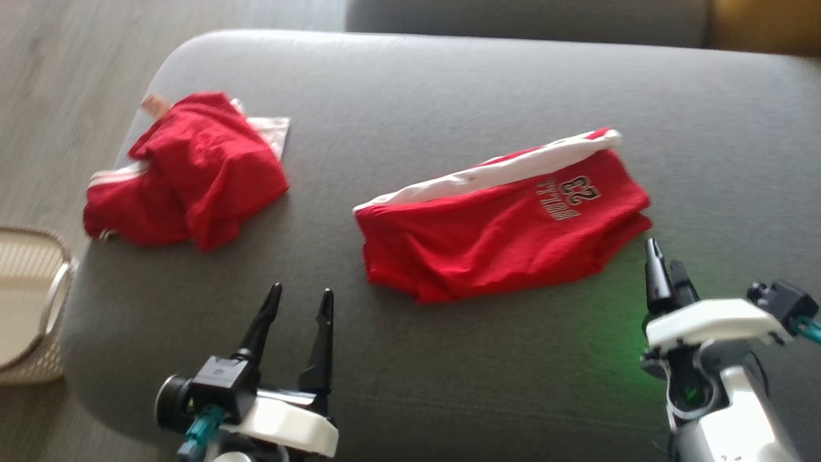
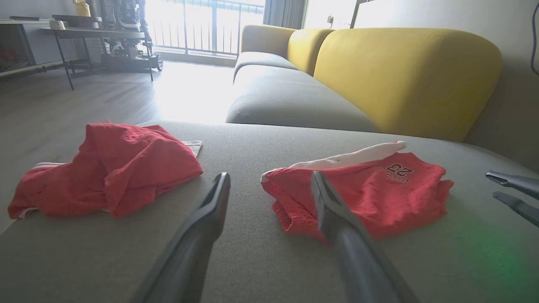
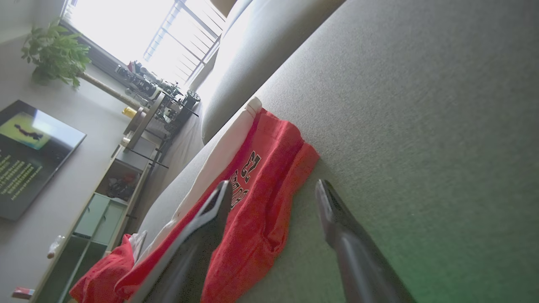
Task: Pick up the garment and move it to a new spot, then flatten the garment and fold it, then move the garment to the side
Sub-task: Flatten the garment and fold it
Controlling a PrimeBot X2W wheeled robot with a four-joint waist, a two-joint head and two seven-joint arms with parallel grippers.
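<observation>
Head view: numbered red garment (image 1: 507, 237) lies central on grey cushion (image 1: 449, 96); left gripper (image 1: 301, 292) and right gripper (image 1: 664, 255) near its front edge, jaws apart, empty.

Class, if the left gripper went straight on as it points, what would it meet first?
Probably bare grey cushion in the gap between the crumpled red garment and the folded red shorts; depth is unclear.

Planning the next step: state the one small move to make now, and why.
Probably ease the right gripper forward onto the near right corner of the folded red garment: it looks folded but not yet moved aside, that gripper is closest, and it and the left gripper stand open, empty.
</observation>
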